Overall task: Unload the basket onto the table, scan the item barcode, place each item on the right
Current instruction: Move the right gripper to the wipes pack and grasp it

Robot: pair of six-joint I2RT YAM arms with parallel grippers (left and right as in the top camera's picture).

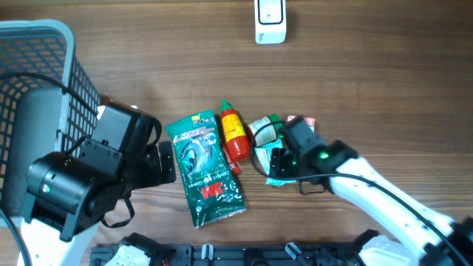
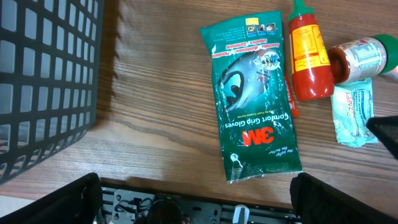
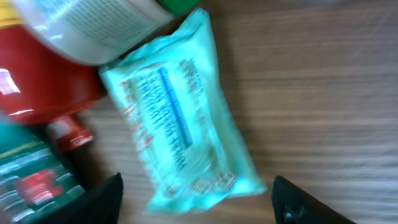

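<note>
Wooden table, pale teal packet lies centre-right of overhead frame under right gripper, jaws wide astride it, nothing held; left gripper wide, empty; best centre across packet's narrow width before closing

Bare table lies open to the right of the right gripper. On its left, the red bottle and jar crowd the packet between its fingers, leaving little room.
</note>
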